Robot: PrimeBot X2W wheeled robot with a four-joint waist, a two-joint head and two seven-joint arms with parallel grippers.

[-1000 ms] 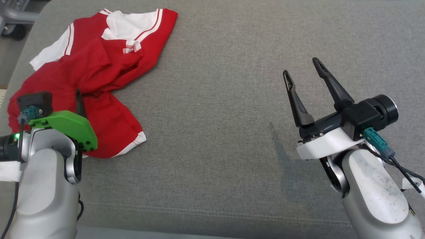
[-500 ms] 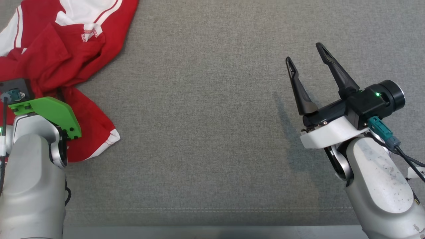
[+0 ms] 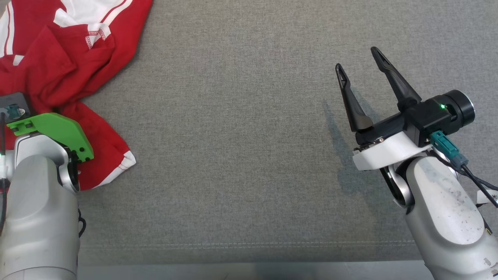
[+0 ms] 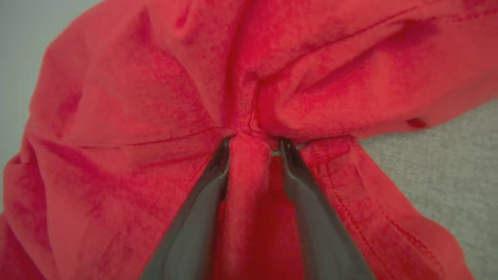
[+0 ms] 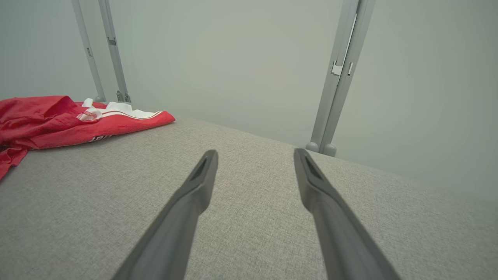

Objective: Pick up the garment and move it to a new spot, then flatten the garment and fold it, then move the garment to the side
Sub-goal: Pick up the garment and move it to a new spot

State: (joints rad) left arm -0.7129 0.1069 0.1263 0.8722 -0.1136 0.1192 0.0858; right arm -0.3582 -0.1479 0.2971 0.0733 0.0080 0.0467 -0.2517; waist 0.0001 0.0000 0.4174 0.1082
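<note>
The red garment (image 3: 58, 58) is bunched at the far-left corner of the grey surface (image 3: 241, 136), left jaws straddle a ridge of it (can't tell if they're biting), right jaws gape empty over the surface's right side, so the robot should probably pinch deep before lifting.

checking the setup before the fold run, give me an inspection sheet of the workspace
surface: grey woven cushion, with a stitched seam near the front edge
job's things: red and white shirt, crumpled at the far left
clutter: nothing seen
end effectors: left end effector has its fingers astride a fold of the shirt, grip not certain; right end effector is open over the cushion, apart from the shirt
cables: black cable runs from a teal plug at the right wrist
surroundings: pale wall and grey posts behind the cushion
</note>
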